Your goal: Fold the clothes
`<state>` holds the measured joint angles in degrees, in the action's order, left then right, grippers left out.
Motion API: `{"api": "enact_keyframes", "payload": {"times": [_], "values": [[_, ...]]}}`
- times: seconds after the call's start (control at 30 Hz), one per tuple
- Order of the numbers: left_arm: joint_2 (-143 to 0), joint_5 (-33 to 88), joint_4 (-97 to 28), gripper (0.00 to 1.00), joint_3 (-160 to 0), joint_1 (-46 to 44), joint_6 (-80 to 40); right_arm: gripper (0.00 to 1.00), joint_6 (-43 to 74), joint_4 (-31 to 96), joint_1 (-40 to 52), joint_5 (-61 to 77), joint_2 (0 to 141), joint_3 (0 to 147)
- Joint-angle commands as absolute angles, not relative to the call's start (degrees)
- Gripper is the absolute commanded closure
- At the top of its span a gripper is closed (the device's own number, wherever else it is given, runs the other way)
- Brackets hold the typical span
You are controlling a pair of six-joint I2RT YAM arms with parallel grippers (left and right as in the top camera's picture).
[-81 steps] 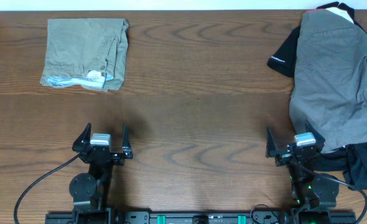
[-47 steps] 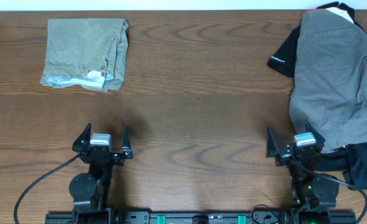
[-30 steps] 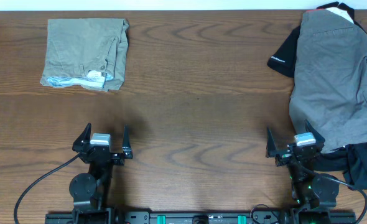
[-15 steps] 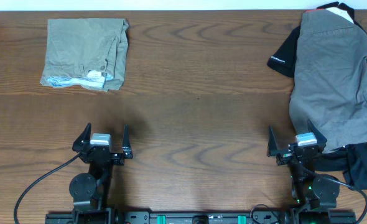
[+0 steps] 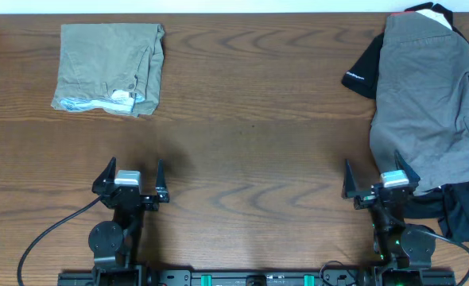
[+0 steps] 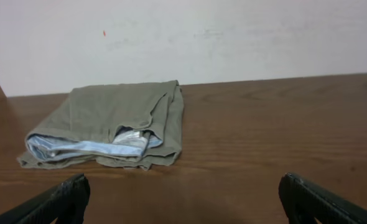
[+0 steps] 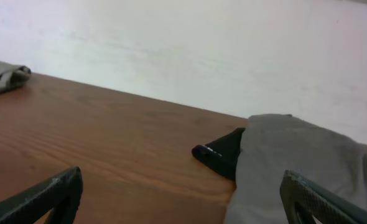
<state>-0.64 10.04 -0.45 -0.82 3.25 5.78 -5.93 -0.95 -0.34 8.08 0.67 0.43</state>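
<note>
Overhead view: we find both arms folded back at the near edge of the table (image 5: 250, 119), grippers pointing toward the far edge. The left gripper (image 5: 133, 167) is spread wide and holds nothing, with bare wood below it. The right gripper (image 5: 375, 168) is likewise spread and empty. Its right finger overlaps the near hem of the grey shorts (image 5: 429, 103), and we cannot tell whether it touches them. The grey shorts lie at the far right, draped over the black top (image 5: 366, 67), which shows at their left side and near end. The khaki shorts (image 5: 107, 67) lie folded at the far left, well apart.

Left wrist view: we see two fingertips (image 6: 53, 202) at the lower corners, far apart, with nothing between them. The khaki shorts (image 6: 115, 121) lie ahead and to the left.

Right wrist view: the fingertips (image 7: 46, 196) are apart, with wood and some of the cloth in view between them. The grey shorts (image 7: 295, 162) lie ahead to the right. A part of the black top (image 7: 224, 154) pokes out at their left edge.
</note>
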Motion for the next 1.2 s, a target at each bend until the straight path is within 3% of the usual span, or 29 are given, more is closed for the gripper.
{"api": "enact_keyframes", "payload": {"times": [0.0,0.2,0.5,0.87,1.17], "values": [[-1.15,10.04,-2.98,0.02,-1.43,3.03,2.46,0.01,-2.37,-1.06,0.16,8.38,0.38,1.04],[-8.97,10.39,-3.46,0.02,-9.02,3.03,2.48,0.01,-2.83,-0.43,-0.05,8.27,3.03,4.73],[-37.76,13.69,-10.33,0.02,-32.88,3.03,2.50,0.01,-2.81,2.09,-0.05,8.38,21.12,20.91],[-61.45,16.08,-35.44,0.02,-63.99,2.74,2.50,0.01,-2.81,20.67,-0.05,18.17,56.31,55.24],[-71.20,27.53,-41.91,0.02,-70.96,2.74,2.48,0.01,-2.17,43.27,-0.10,27.70,83.37,86.28]]}}
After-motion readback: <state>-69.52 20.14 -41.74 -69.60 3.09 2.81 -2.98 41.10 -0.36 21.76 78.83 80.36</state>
